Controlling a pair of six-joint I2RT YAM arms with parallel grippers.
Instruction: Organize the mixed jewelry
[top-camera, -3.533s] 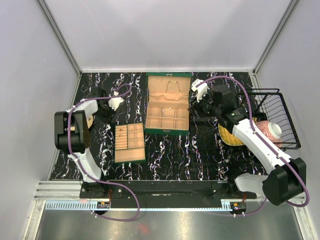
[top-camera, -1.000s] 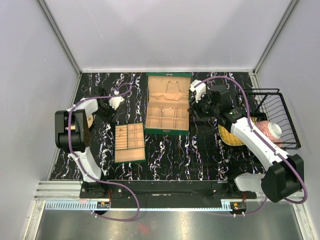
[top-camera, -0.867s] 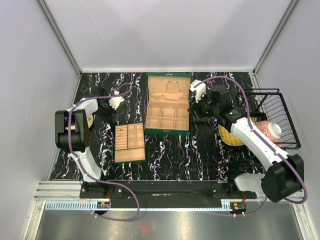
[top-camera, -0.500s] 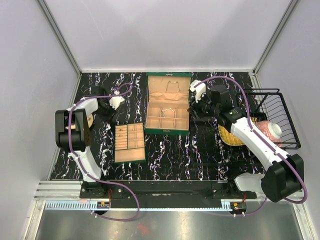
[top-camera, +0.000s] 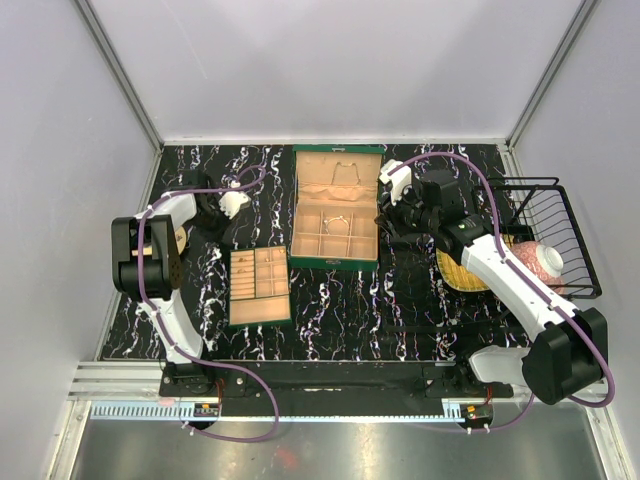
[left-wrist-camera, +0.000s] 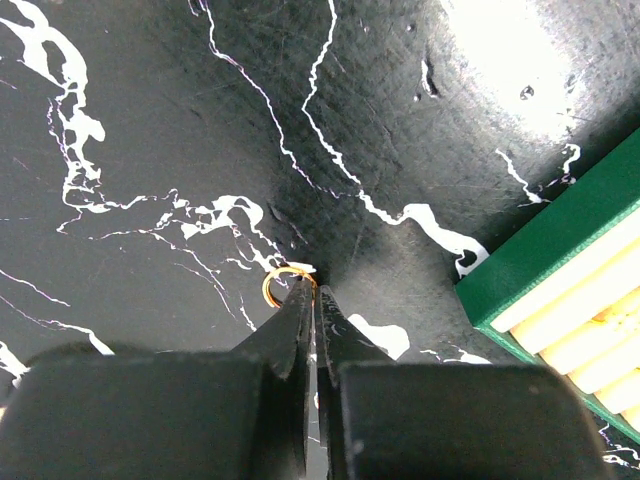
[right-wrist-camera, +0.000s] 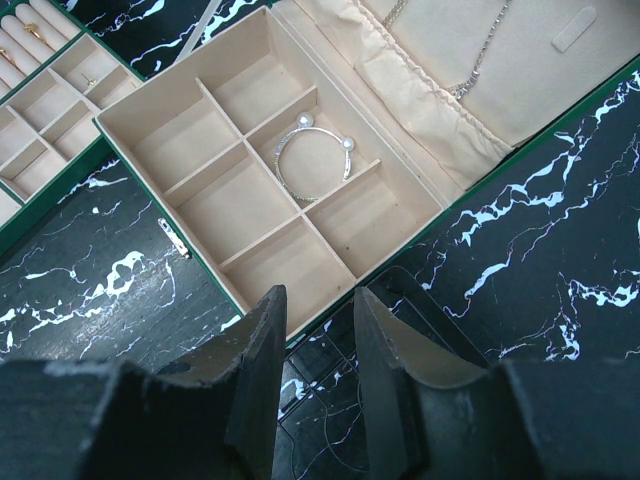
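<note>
Black stone veined with white makes up the table (left-wrist-camera: 150, 120), glossy enough to throw back a bright patch of light. On it, off to the left of everything else, lies a gold ring (left-wrist-camera: 266, 290), a thin wire hoop flat on the surface. The left end effector (left-wrist-camera: 311, 288) has its two dark, tapered fingers drawn together to a hairline slit, their tips pinching the ring's right rim. A corner of the green-edged tan tray (top-camera: 259, 290) shows just beside it, its narrow cream slots padded like little rolls. The green box (top-camera: 335, 262) stands open in the middle of the table, lined in smooth beige and split by thin walls into squarish compartments. In one of the middle ones rests a silvery bracelet (right-wrist-camera: 283, 175), an open loop capped by two pearl-like beads. A thin pale chain (right-wrist-camera: 487, 50) hangs across the gathered fabric pocket of the lid. The right end effector (right-wrist-camera: 318, 330) hovers over the box's right edge with its matte black fingers partly spread, holding nothing.
</note>
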